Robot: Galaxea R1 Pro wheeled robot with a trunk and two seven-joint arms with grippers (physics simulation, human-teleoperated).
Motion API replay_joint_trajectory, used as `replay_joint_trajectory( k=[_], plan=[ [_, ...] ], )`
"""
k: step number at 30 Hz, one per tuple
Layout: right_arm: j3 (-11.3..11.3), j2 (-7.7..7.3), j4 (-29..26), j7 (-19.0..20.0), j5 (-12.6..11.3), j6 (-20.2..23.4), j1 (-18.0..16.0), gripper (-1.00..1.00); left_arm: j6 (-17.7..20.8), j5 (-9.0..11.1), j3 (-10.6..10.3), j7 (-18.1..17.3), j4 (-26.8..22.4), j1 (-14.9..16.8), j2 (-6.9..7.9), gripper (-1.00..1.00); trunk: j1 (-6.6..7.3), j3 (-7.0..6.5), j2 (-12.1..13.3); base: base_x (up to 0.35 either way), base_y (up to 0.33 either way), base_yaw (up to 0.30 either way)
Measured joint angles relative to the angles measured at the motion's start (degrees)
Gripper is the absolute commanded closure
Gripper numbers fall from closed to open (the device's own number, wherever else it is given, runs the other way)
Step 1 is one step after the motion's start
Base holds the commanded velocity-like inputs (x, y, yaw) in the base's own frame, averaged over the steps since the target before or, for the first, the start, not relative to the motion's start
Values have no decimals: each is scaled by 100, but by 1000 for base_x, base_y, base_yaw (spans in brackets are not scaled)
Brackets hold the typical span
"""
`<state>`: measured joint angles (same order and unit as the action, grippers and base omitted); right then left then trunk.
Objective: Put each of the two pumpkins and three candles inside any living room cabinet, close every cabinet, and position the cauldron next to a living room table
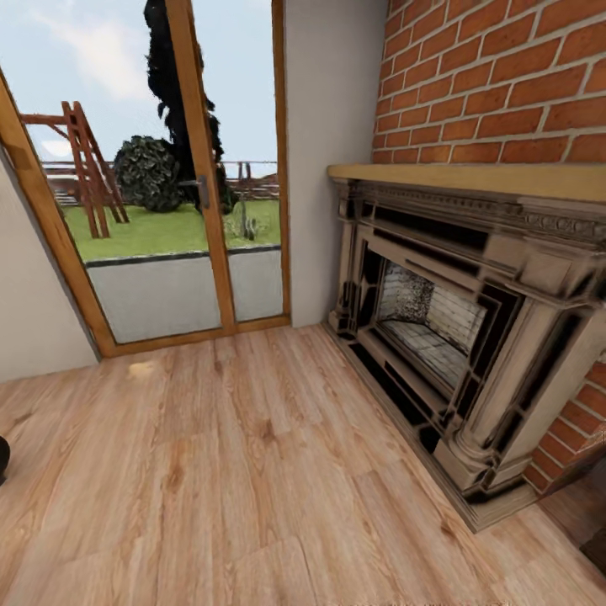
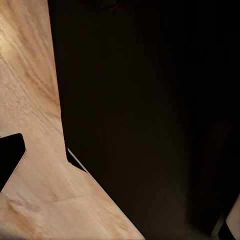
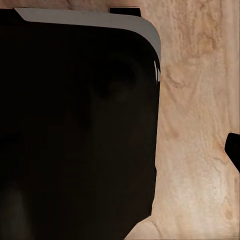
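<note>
A brick wall (image 1: 497, 76) with a stone fireplace (image 1: 454, 337) stands on the right, glazed wooden doors (image 1: 181, 194) on the left, plank floor (image 1: 219, 471) between. Both wrist views look at a dark body (image 2: 150, 120) — the robot's own, apparently — over floorboards, so I cannot tell how either gripper stands. A dark rounded edge (image 1: 2, 459) is cut off at the frame's left, unidentifiable.

A home living room: brick-backed fireplace (image 1: 446, 337), wood-plank floor (image 1: 236, 471), glazed garden door (image 1: 168, 185).
</note>
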<state>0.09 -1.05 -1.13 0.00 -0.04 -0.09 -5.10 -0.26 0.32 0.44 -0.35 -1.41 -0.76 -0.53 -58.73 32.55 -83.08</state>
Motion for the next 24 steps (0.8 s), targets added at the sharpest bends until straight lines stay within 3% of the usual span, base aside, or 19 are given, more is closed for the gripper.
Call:
replay_joint_trajectory(
  k=[24],
  plan=[
    [0,4,16,1,-4,3,0,-100,0,-2,0,0,0,-2,0,-100,0,70,0,0,0,-273]
  ],
)
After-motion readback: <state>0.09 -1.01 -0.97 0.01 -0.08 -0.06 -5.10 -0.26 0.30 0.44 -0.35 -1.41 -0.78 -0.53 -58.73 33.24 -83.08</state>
